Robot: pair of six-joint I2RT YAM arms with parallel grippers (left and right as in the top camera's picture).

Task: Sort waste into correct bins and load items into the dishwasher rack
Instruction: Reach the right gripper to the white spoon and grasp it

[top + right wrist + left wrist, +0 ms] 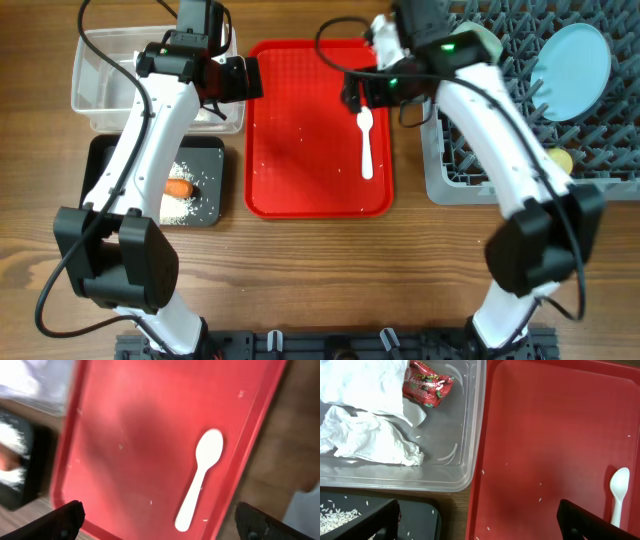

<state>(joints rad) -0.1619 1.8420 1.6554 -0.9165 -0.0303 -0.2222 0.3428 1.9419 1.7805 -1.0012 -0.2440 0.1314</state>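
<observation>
The white spoon (pixel 366 145) lies on the right side of the flat red tray (pixel 300 150); it also shows in the right wrist view (pixel 200 477) and the left wrist view (pixel 619 490). My right gripper (pixel 358 95) is open and empty above the spoon (pixel 160 520). My left gripper (pixel 245 78) is open and empty over the gap between the clear tub (pixel 90 70) and the red tray (pixel 480 520). The tub (pixel 470 435) holds the white napkin (pixel 365 435) and red wrapper (pixel 427 385). The black tray (pixel 205 180) holds the carrot (pixel 178 187) and rice (pixel 185 205).
The grey rack (pixel 470 170) stands at the right with the light-blue plate (pixel 572 58) upright in it, a pale green bowl (pixel 480 45) partly behind my right arm, and a yellow cup (pixel 560 160). A few rice grains dot the red tray (pixel 555 435).
</observation>
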